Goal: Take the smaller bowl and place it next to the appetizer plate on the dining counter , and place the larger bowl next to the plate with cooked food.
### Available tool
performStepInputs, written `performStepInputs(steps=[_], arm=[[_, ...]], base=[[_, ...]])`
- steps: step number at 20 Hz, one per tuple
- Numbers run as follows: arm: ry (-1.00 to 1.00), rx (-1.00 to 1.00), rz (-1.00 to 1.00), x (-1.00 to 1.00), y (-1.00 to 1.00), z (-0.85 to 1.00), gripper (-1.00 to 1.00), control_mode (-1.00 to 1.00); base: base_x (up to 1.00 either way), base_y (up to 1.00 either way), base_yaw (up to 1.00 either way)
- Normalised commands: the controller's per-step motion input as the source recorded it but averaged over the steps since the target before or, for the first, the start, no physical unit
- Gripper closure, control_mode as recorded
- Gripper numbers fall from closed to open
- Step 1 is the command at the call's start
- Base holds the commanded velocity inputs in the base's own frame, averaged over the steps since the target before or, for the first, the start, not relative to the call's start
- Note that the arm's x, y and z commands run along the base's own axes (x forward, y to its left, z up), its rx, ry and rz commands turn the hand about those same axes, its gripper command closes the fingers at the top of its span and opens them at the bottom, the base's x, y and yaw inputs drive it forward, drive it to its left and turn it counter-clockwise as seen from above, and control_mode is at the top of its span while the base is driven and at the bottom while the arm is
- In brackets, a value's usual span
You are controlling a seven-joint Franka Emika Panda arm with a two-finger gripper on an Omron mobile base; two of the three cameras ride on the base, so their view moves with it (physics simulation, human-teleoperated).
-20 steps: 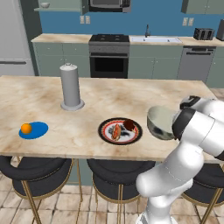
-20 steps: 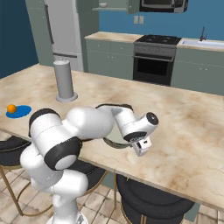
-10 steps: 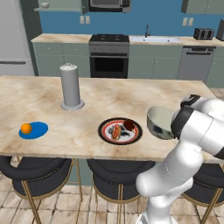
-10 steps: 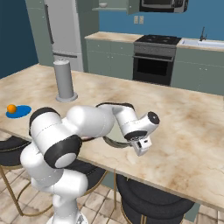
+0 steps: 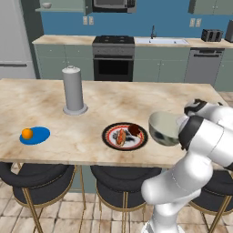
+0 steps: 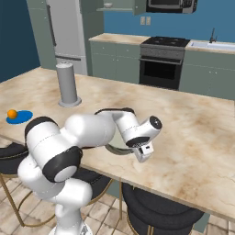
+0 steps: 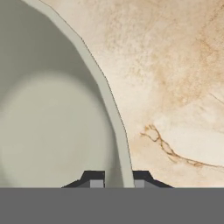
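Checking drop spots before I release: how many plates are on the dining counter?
2. The blue appetizer plate lies near the counter's left front edge; the round plate with cooked food sits just left of the larger bowl. The arm may hide others.

blue plate (image 6: 19, 116) and grey canister (image 6: 68, 84) on beige counter (image 6: 193, 137).

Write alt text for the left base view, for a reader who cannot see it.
A white arm holds a large bowl by its rim just right of a round plate of cooked food on a beige counter. Further left sit a grey canister and a blue plate with an orange ball.
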Motion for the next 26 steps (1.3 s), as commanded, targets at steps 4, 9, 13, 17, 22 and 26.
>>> performStepInputs(steps=[4,9,13,17,22,26], arm=[[0.00,0.00,0.00,0.00,0.19,-0.07,1.00,-1.00],[0.00,0.00,0.00,0.00,0.01,-0.02,-1.00,-1.00],[-0.02,0.00,-0.01,-0.13,0.06,0.02,-1.00,-1.00],[-0.11,0.03,-0.01,-0.32,-0.03,0.13,-1.00,-1.00],[-0.15,0.09,0.00,-0.43,-0.14,0.27,-1.00,-1.00],[-0.15,0.09,-0.01,-0.55,-0.01,0.45,-1.00,-1.00]], base=[[0.00,0.00,0.00],[0.00,0.00,0.00],[0.00,0.00,0.00],[0.00,0.00,0.00],[0.00,0.00,0.00],[0.00,0.00,0.00]])
